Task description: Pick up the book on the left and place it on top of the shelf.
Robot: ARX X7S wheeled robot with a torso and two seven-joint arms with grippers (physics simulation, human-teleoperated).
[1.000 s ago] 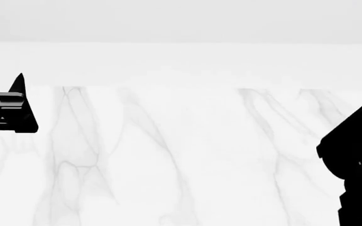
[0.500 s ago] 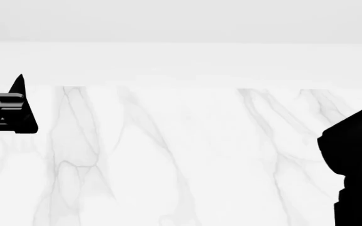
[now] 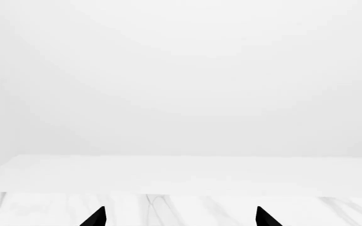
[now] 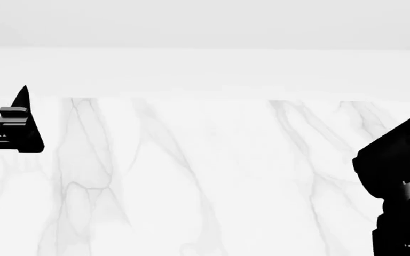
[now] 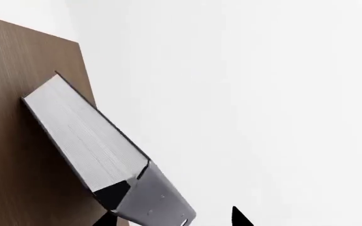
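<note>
Counter: white marble finish with faint grey veins, smooth and flat; fills most of the head view. A plain pale wall stands behind its far edge.

Left gripper: matte black. In the left wrist view only two pointed tips show, well apart, with veined counter visible between them. Jaws spread, holding nothing. In the head view it sits at the far left edge above the counter as a black wedge with a grey stepped block.

Right gripper: black. In the right wrist view two dark tips show at the frame edge, one beside the book's cover corner, the other apart from it. Whether the jaws grip the book or merely stand near it cannot be told. In the head view only the bulky black arm housing shows at the near right.

Book: seen in the right wrist view only. Thick block of white page edges, finely lined, with a thin dark cover edge; a smooth grey cover face with a tiny white mark near its corner. It lies tilted against the shelf, just beside the right gripper tips.

Shelf: brown wood board with fine straight grain, flat, straight-edged; the book overlaps it.
</note>
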